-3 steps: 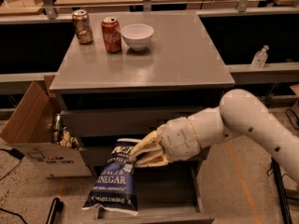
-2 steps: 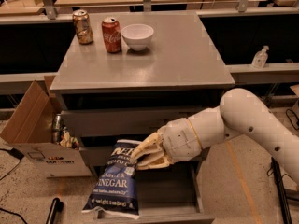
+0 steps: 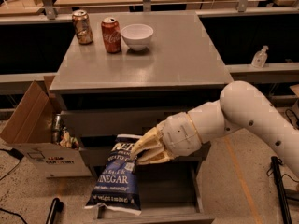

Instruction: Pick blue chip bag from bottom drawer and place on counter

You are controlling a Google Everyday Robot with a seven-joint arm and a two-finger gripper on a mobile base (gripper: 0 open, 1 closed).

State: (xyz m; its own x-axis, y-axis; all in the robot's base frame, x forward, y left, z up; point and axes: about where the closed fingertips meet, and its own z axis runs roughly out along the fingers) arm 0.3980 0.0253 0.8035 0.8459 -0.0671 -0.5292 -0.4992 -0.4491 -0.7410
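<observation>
The blue chip bag [image 3: 115, 176] hangs upright from its top edge, dark navy with white "VINEGAR" lettering. My gripper [image 3: 139, 153] is shut on the bag's upper right corner, its cream fingers pinching the foil. The bag hangs over the left part of the open bottom drawer [image 3: 168, 192], its lower edge near the drawer's front rim. The counter [image 3: 173, 55], a broad grey top, lies above and behind the gripper. My white arm reaches in from the right.
On the counter's back left stand a tan can [image 3: 82, 27], a red cola can [image 3: 111, 35] and a white bowl [image 3: 137, 36]. An open cardboard box [image 3: 32, 129] with items stands on the floor at the left. A sanitizer bottle [image 3: 259, 57] stands on a ledge at right.
The bag has risen slightly in my gripper and hangs a little straighter. The arm has barely moved.
</observation>
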